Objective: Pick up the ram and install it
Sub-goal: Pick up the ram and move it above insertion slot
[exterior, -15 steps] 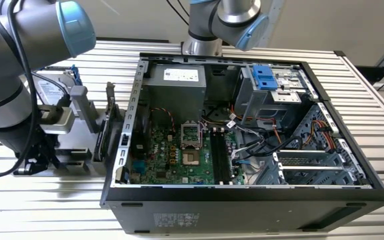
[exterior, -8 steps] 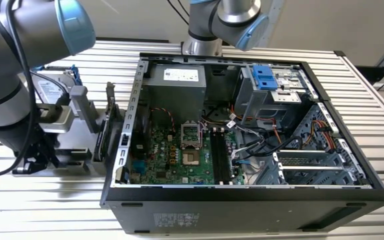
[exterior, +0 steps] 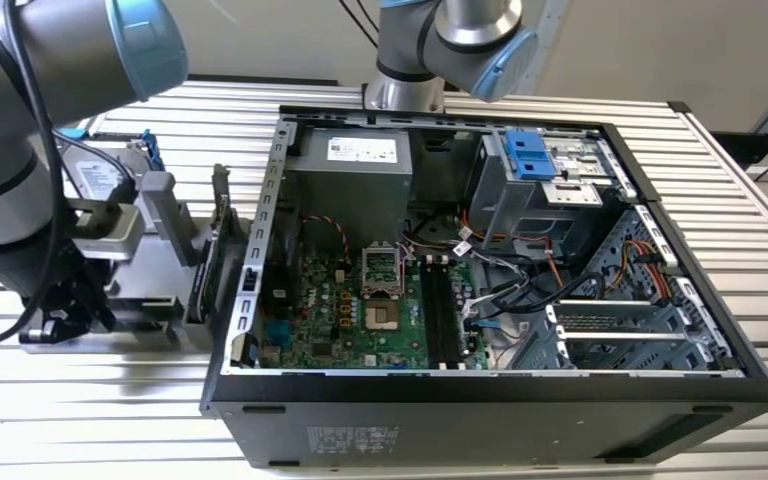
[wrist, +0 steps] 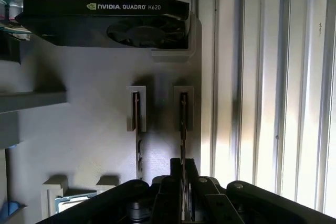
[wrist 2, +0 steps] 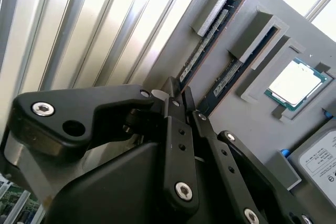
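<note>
Two dark ram sticks stand on edge in slots of a grey holder tray [wrist: 94,129]. In both wrist views my gripper [wrist: 182,169] [wrist 2: 178,94] is down over the middle of the outer ram [wrist: 183,114] [wrist 2: 206,43], the stick nearer the tray's edge. Its fingers are shut on that ram's thin edge, and the ram still sits in its slot. The second stick [wrist: 136,114] [wrist 2: 230,74] stands free beside it. In the exterior view my arm [exterior: 11,200] leans over the tray [exterior: 131,250] at the exterior view's left with the gripper in view below it.
The open computer case [exterior: 491,390] lies beside the tray, with its green motherboard and black memory slots [exterior: 440,320] exposed. On the tray are a graphics card [wrist: 105,22], a processor chip [wrist 2: 294,85] and a hard drive [wrist 2: 320,161]. The table is ribbed metal [wrist: 262,103].
</note>
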